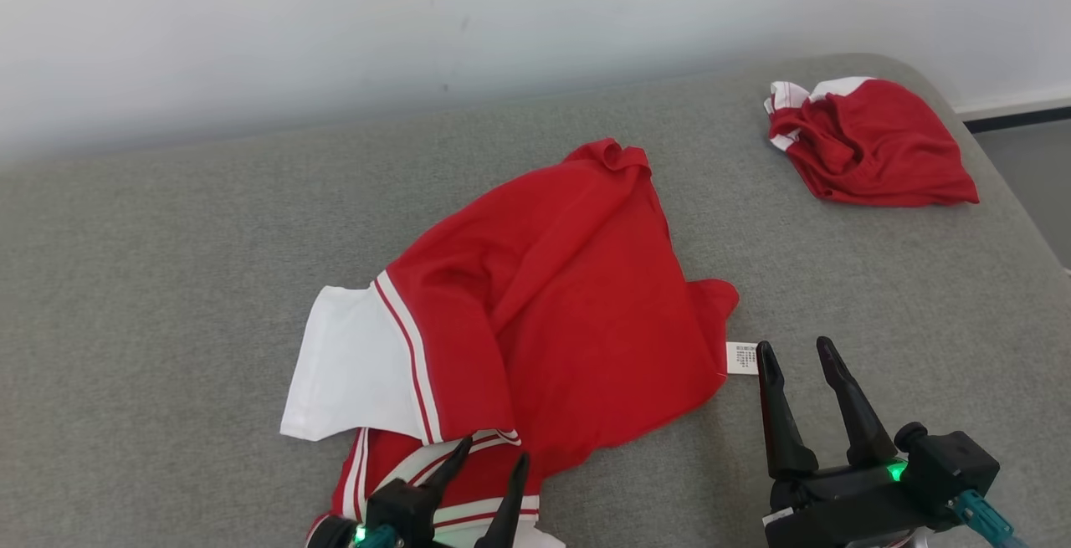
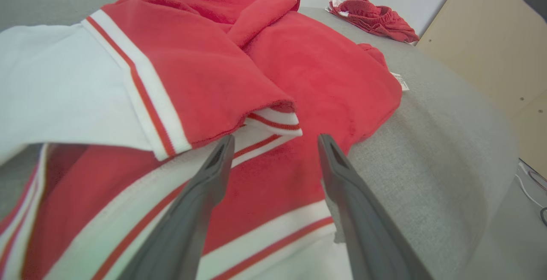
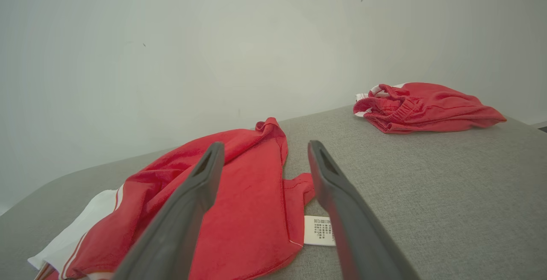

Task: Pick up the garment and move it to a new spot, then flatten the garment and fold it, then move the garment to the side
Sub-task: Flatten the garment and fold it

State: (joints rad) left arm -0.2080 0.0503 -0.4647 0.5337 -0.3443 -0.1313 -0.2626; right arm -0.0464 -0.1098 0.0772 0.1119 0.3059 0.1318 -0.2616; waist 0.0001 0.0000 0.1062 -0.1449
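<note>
Red garment with white, red-striped trim lies crumpled at the centre of the grey fabric-covered worktop, partly folded over itself; a white sleeve sticks out on its left side. White care label lies flat on the worktop at the garment's right edge. Left hand: fingers spread wide, holding nothing, tips over the striped white band at the garment's near edge; from the left wrist view, cannot tell whether they touch the cloth. Right hand: fingers also fully apart, empty, just right of the garment, with its left fingertip right beside the care label. In the right wrist view that label sits partly behind one finger. A second red garment, bunched, lies at the far right corner, well apart from the first. Pale wall behind.
</note>
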